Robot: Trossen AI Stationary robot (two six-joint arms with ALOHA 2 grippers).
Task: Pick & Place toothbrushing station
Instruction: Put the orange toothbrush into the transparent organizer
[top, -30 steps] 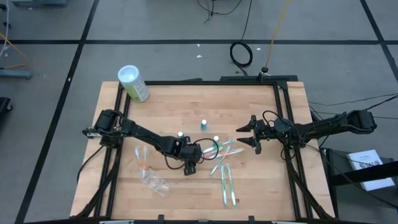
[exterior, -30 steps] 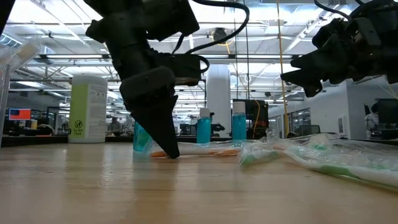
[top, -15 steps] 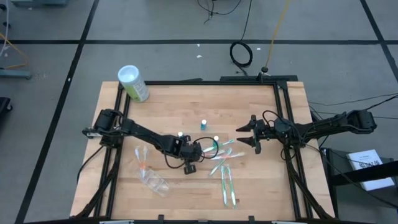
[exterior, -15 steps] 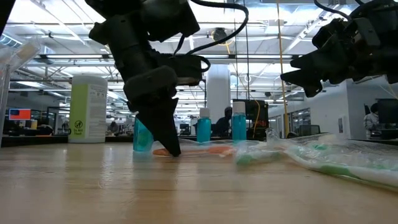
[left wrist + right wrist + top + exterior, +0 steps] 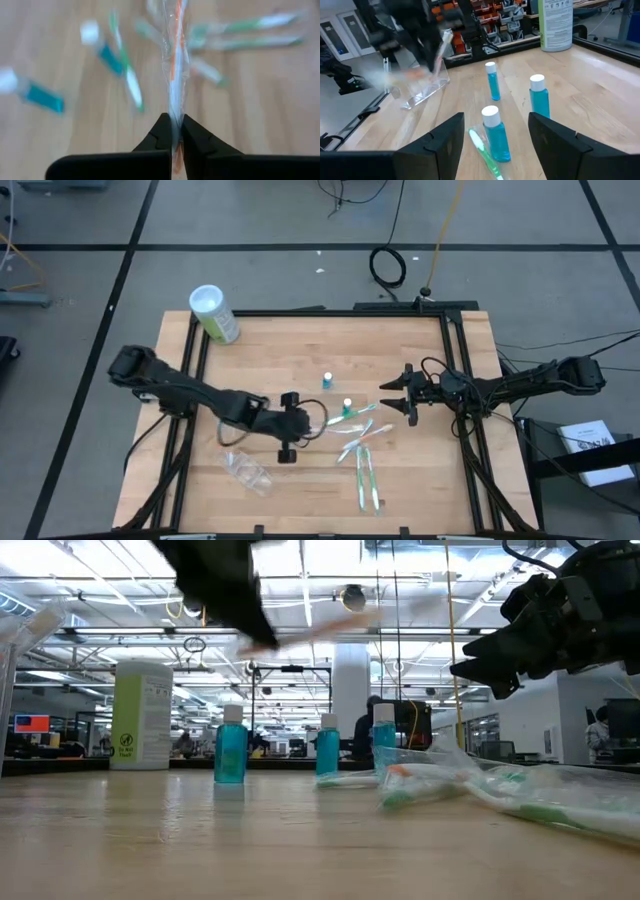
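1. One toothbrush is in hand: your left gripper (image 5: 300,423) is clamped on an orange-accented toothbrush (image 5: 176,60) in its clear wrapper, lifted clear of the table (image 5: 270,350). The left wrist view shows the fingers pinched tight on it, the brush hanging straight out ahead.

2. The step looks like the carry, pick done and place still to come. The clear plastic holder (image 5: 246,471) lies on its side near the table's front left, just beside the left arm; your next move likely brings the brush mid-table, toward the right gripper. I cannot tell which way the holder's opening faces.

3. Farther left and back, the large green canister (image 5: 215,314) stands at the table's corner, well out of the way.

4. Mid-table, three white-capped bottles (image 5: 229,744) stand upright; the remaining wrapped toothbrushes (image 5: 364,470) lie scattered just right of them. Keep the dangling brush off those bottles.

5. On the right, your right gripper (image 5: 402,394) hovers above the table with fingers spread wide, holding nothing, near the brush pile.
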